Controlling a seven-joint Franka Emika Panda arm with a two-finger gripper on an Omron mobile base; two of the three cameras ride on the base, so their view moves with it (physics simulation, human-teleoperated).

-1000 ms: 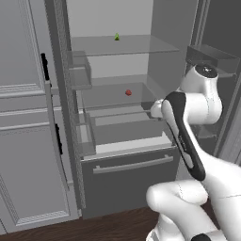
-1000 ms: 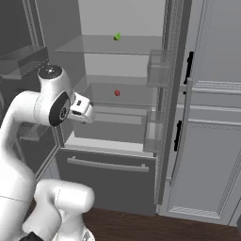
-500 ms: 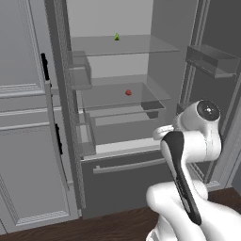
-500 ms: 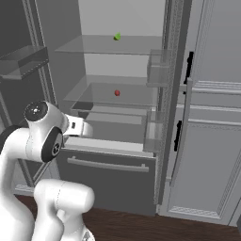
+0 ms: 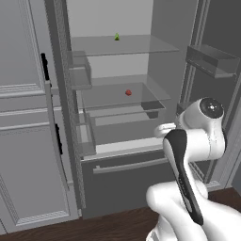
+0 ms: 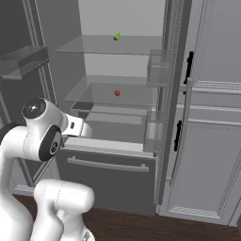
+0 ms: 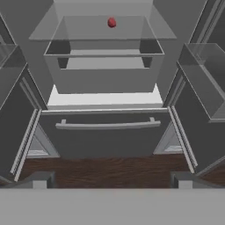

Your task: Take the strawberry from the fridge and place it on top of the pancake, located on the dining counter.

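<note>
Sitting on the middle glass shelf (image 5: 141, 94) of the opened fridge (image 6: 113, 169), the strawberry (image 5: 128, 92) is being faced from outside, well apart from the gripper (image 7: 110, 178), whose jaws are being held wide with nothing between them. A green cone (image 6: 117, 36) is resting on the shelf above. The reach is judged to be in hand; next, the hand is to be raised and pushed inward until the fruit is straddled.
</note>
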